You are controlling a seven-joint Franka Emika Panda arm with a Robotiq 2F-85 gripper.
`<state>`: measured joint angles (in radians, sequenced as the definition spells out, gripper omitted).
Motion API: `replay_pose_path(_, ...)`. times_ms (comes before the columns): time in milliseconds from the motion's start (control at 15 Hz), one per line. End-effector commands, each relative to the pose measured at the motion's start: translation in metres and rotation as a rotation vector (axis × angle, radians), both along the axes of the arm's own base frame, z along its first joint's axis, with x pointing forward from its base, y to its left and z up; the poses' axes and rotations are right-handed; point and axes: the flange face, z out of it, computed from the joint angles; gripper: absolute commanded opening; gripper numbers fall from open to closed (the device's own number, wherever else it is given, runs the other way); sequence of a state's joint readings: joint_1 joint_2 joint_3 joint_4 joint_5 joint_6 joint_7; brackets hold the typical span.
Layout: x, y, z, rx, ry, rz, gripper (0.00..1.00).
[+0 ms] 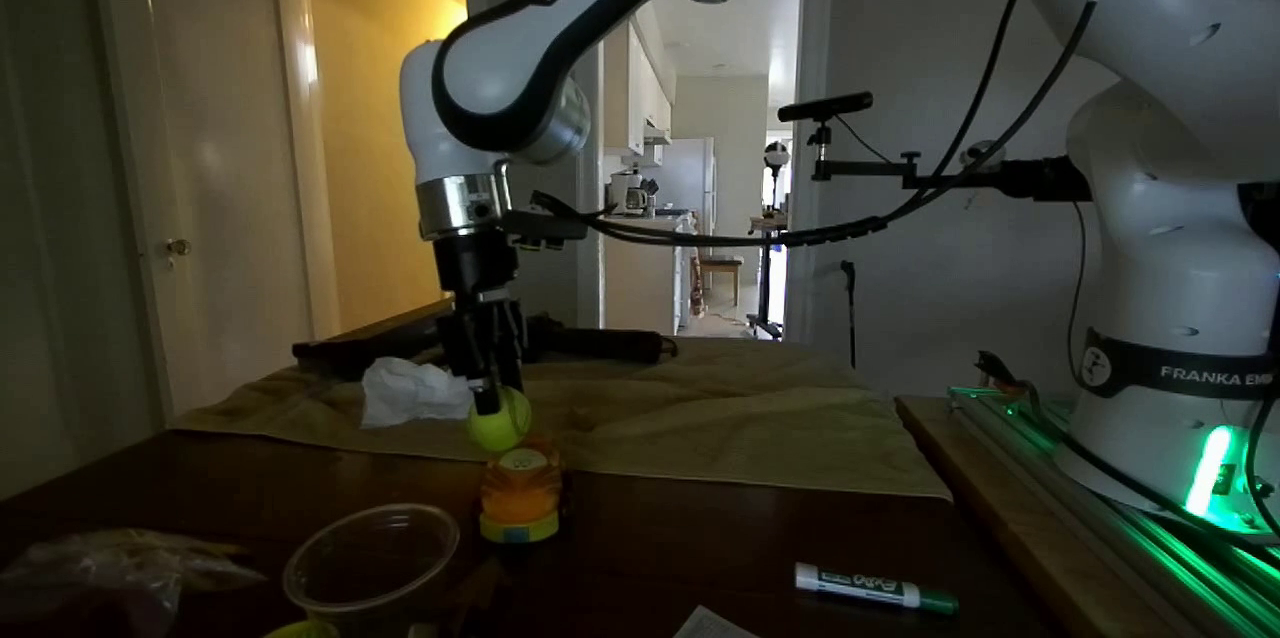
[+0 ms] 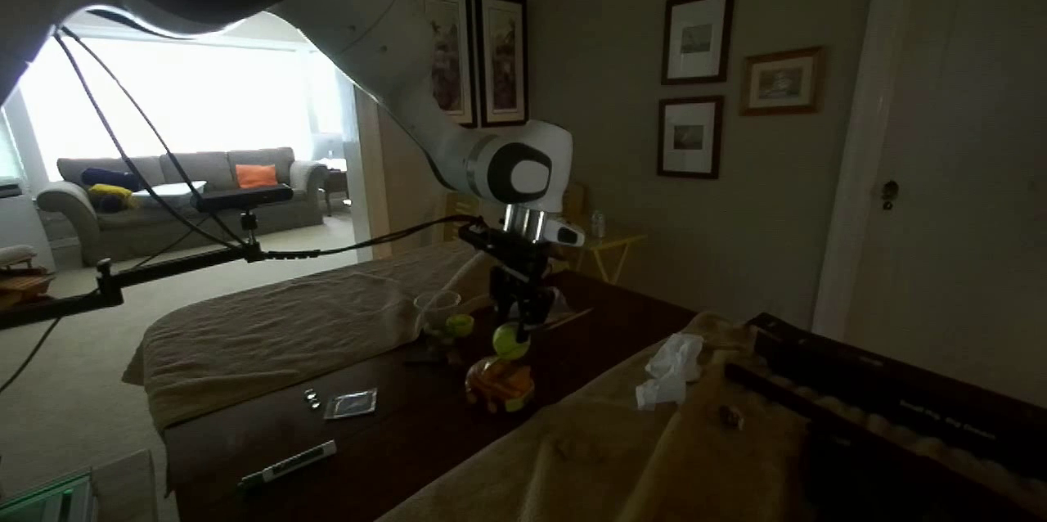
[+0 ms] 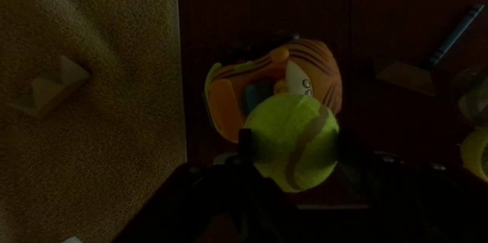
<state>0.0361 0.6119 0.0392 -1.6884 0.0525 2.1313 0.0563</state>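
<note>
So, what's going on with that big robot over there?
The robot's gripper is pinching a yellow-green tennis ball from both sides. It holds the ball up close to a stripy orange toy, which sits on the dark table. I can't tell if ball and toy touch. A white-and-green marker lies on the table too.

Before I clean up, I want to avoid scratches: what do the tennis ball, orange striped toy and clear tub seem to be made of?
Tennis ball: matte felt, from its fuzzy look and seam. Orange striped toy: probably smooth plastic, its edges cleanly molded; rubber possible. Clear tub: likely glossy plastic, see-through with a shiny rim.
</note>
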Motion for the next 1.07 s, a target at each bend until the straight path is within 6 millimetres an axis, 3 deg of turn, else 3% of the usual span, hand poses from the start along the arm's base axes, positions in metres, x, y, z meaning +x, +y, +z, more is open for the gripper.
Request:
replay_pose_path(0, -0.015, 0.001, 0.014, -0.01, 0.001, -0.025, 0.33)
replay_pose_path(600, -0.035, -0.012, 0.008, -0.006, 0.025, -0.065, 0.33)
replay_pose_path(1000, -0.027, -0.026, 0.004, -0.007, 0.034, -0.065, 0.33)
